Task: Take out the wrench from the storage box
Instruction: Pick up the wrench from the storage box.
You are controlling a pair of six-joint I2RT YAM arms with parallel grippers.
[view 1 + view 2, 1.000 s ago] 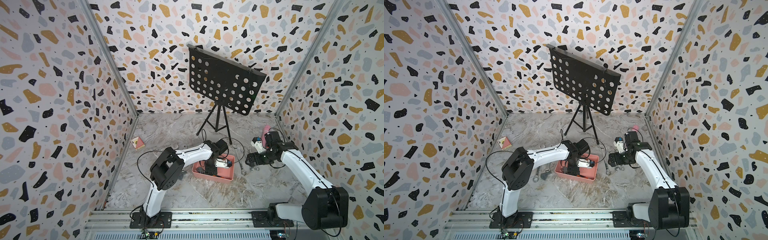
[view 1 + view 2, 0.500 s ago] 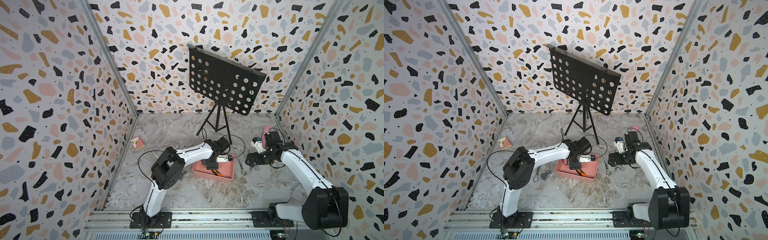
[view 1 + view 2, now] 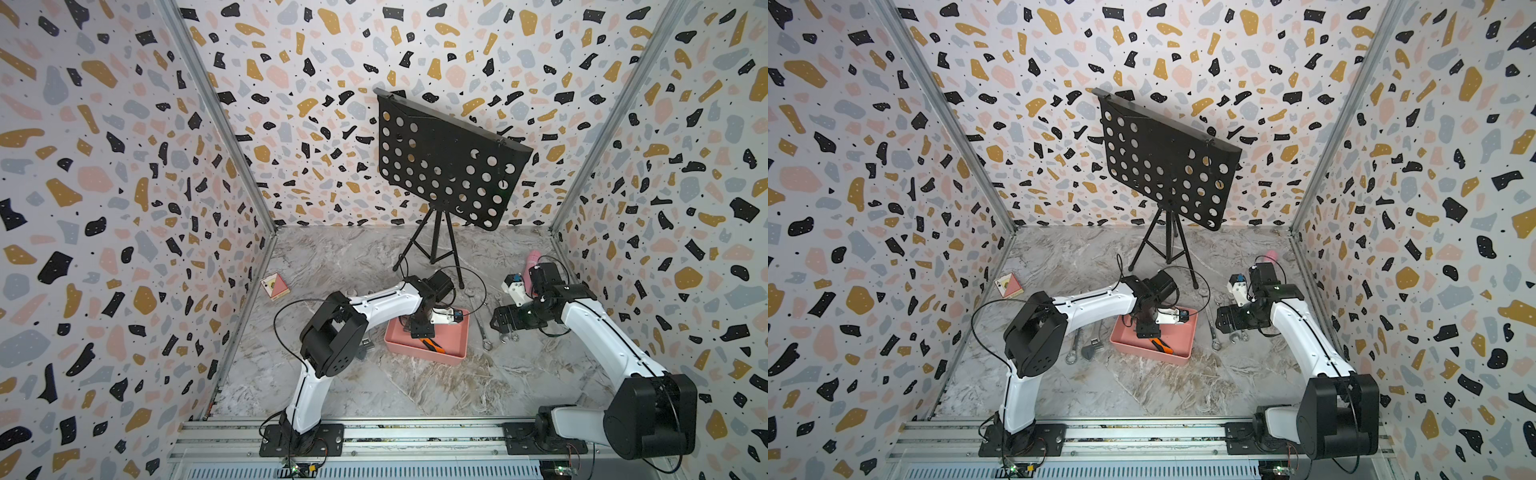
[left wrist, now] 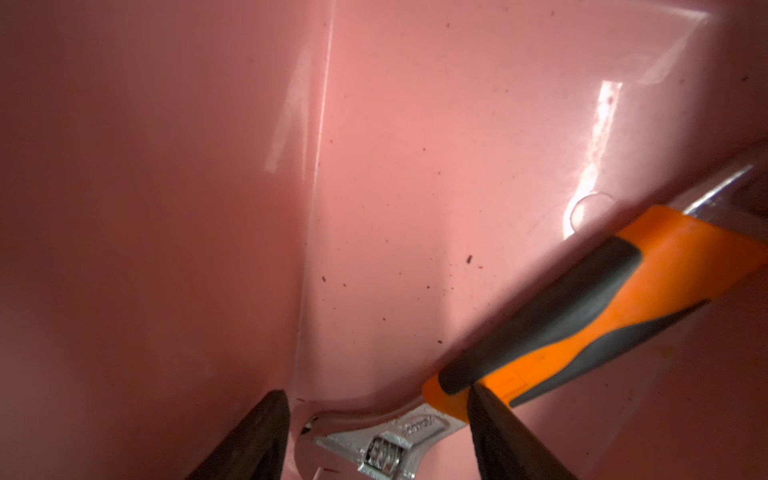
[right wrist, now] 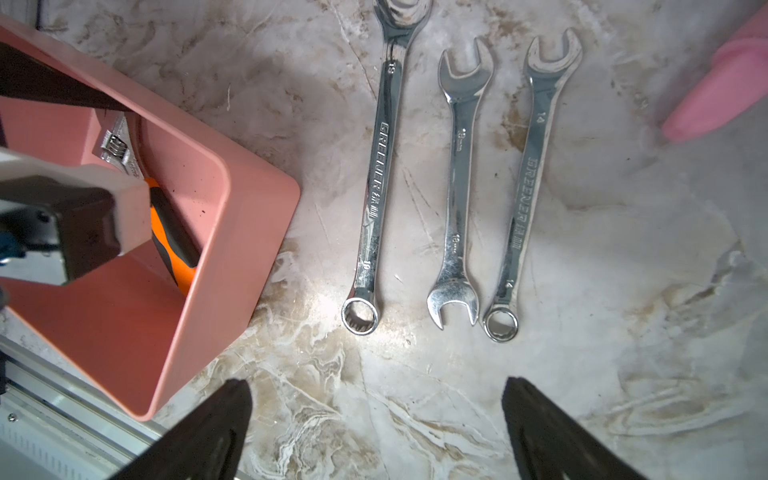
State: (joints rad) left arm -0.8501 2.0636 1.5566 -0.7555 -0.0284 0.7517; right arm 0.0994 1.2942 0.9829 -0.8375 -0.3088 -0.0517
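Left tool (image 4: 376,392) had shifted within the storage box (image 3: 424,355), uncovering the orange-handled wrench (image 4: 582,299) lying inside. Its jaws stood apart astride the wrench head; right tool (image 5: 376,381) spread wide above the worktop (image 5: 623,291)

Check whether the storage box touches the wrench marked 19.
Apart: the right wrist view shows bare tabletop between the storage box and the 19 combination wrench.

Storage box (image 4: 166,208) is salmon-pink, wrench (image 4: 582,299) orange and seemingly black.
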